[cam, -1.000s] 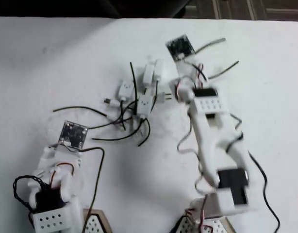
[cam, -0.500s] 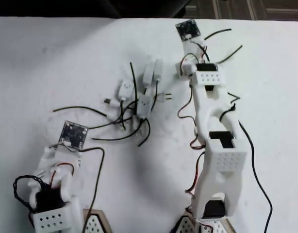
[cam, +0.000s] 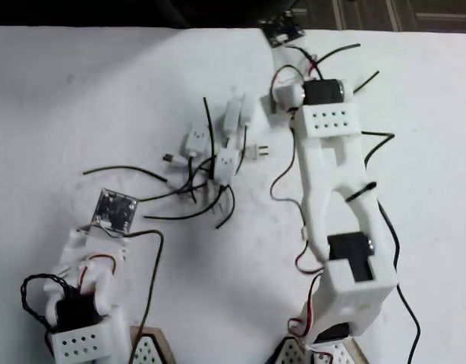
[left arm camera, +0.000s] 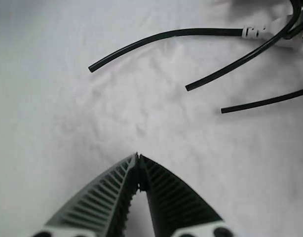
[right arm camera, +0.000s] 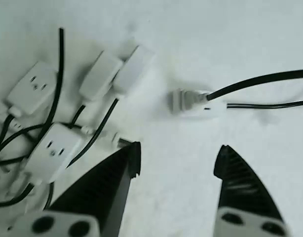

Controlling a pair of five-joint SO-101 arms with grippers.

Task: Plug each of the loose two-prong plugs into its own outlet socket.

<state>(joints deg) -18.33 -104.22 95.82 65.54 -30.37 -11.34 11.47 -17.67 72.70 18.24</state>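
As we want the loose plug (right arm camera: 188, 102), our right gripper (right arm camera: 177, 154) hangs near it, jaws apart; the left gripper (left arm camera: 138, 163) has jaws together.

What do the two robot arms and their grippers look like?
The left arm and right arm are blocky white plastic with black motors, perforated panels, and loose red and black wires. The left gripper and right gripper have dark, tapered fingers, visibly ridged on the left.
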